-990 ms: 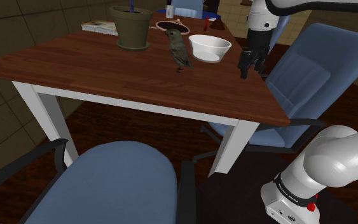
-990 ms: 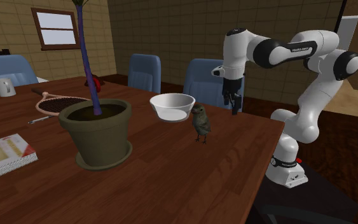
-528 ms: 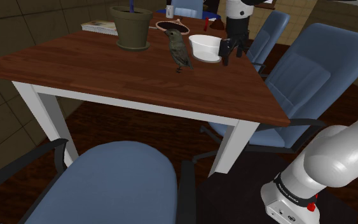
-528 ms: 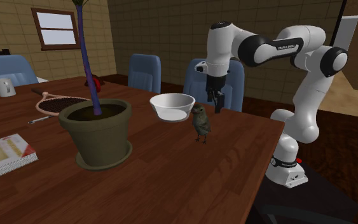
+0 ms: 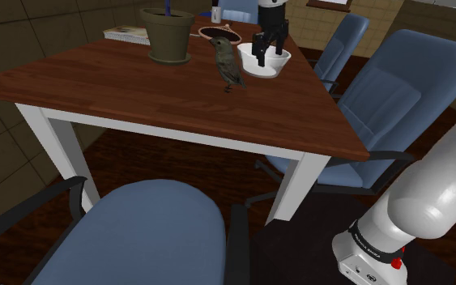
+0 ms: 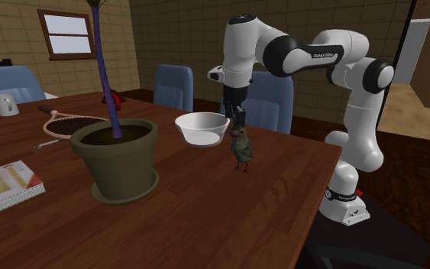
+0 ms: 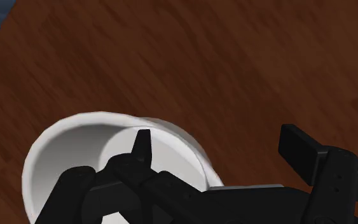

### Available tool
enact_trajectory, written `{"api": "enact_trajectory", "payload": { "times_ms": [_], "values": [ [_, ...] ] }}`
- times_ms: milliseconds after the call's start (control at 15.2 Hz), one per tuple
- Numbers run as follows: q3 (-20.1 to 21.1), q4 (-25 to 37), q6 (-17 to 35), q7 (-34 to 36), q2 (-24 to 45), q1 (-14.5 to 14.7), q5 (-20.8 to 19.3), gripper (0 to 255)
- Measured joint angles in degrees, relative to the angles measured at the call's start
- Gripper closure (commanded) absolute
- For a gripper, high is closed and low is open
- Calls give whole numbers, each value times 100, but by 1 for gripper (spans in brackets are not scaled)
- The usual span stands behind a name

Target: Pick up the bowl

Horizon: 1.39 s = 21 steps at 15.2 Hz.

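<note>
**Fingers astride the bowl's rim, not yet closed**

- Bowl (image 5: 271, 71): white, round, standing upright on its base on the brown wooden table (image 5: 121, 89), toward the end nearest the arm.
- Mouth faces straight up. Being round, it has no long axis across the table; its only axis runs vertically, base to mouth.
- Gripper (image 7: 219, 145): pointing down over the bowl's near side. Jaws spread wide, clasping nothing.
- In the wrist view one finger (image 7: 140, 151) hangs inside the basin, while the other stands outside over bare wood. The bowl's wall lies between them, and I see no contact with it.
- Reason for the pose, as I judge it: the bowl looks too broad to span whole. A pinch on the wall from above, one finger in and one out, is the workable hold.
- Small bird figurine (image 5: 228, 63): stands upright just beside the bowl, apart from it, on the side toward the flowerpot (image 5: 168, 34).
- The gripper works the rim on the side away from the pot, probably to keep clear of both.
- Still to do: lower if needed, close on the wall, lift.
</note>
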Motion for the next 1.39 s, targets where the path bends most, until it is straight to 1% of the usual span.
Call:
{"api": "enact_trajectory", "payload": {
  "times_ms": [132,264,330,396,792,858,1386],
  "values": [
    [57,756,-173,-37,554,63,-207,0],
    [125,1507,-398,-37,1077,185,-414,0],
    [126,1591,-397,-52,1154,196,-455,0],
    [126,1566,-353,-43,1169,198,-470,0],
    [117,941,116,79,1020,154,-440,0],
    [116,898,156,91,1019,151,-438,255],
    [113,869,198,107,998,150,-452,255]
  ]
}}
